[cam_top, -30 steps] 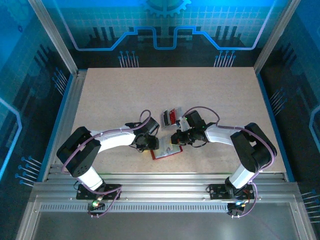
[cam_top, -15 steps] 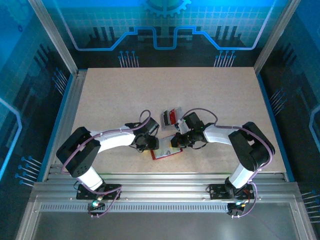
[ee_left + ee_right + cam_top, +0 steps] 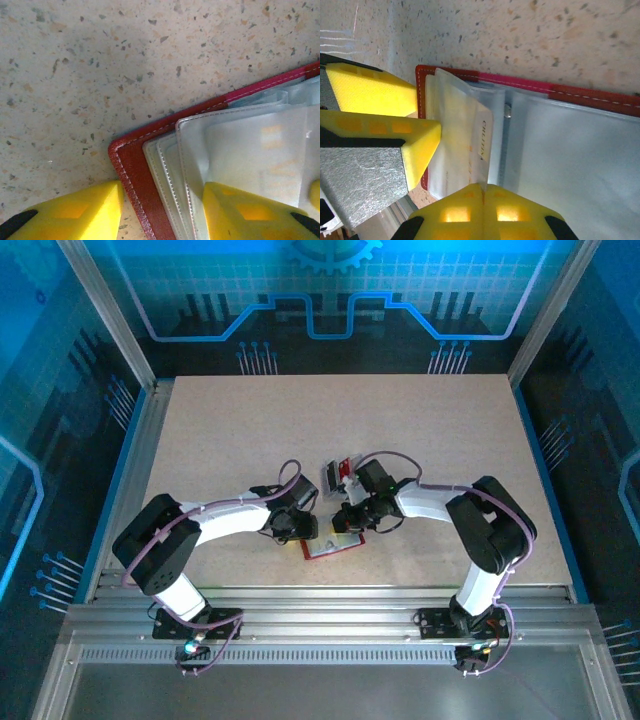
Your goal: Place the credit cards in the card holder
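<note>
The card holder (image 3: pixel 331 545) lies open near the table's front, a red wallet with clear sleeves (image 3: pixel 570 165). My left gripper (image 3: pixel 162 194) straddles its corner (image 3: pixel 131 165) with jaws apart. One finger stands on the table beside the red edge, and the other finger (image 3: pixel 245 212) presses on the sleeves. My right gripper (image 3: pixel 484 189) is shut on a pale credit card (image 3: pixel 483 145), seen edge-on, whose far end sits at the mouth of a bulging sleeve. More credit cards (image 3: pixel 338 472), red and dark, lie on the table just beyond the grippers.
The left gripper's fingers (image 3: pixel 417 142) stand close beside the held card in the right wrist view. Both arms (image 3: pixel 230 518) meet over the holder. Metal rails (image 3: pixel 320 605) border the table's near edge, with open tabletop (image 3: pixel 330 415) behind.
My right gripper has shifted left with the card, over the holder and closer to the left gripper. The left gripper has stayed in place.
</note>
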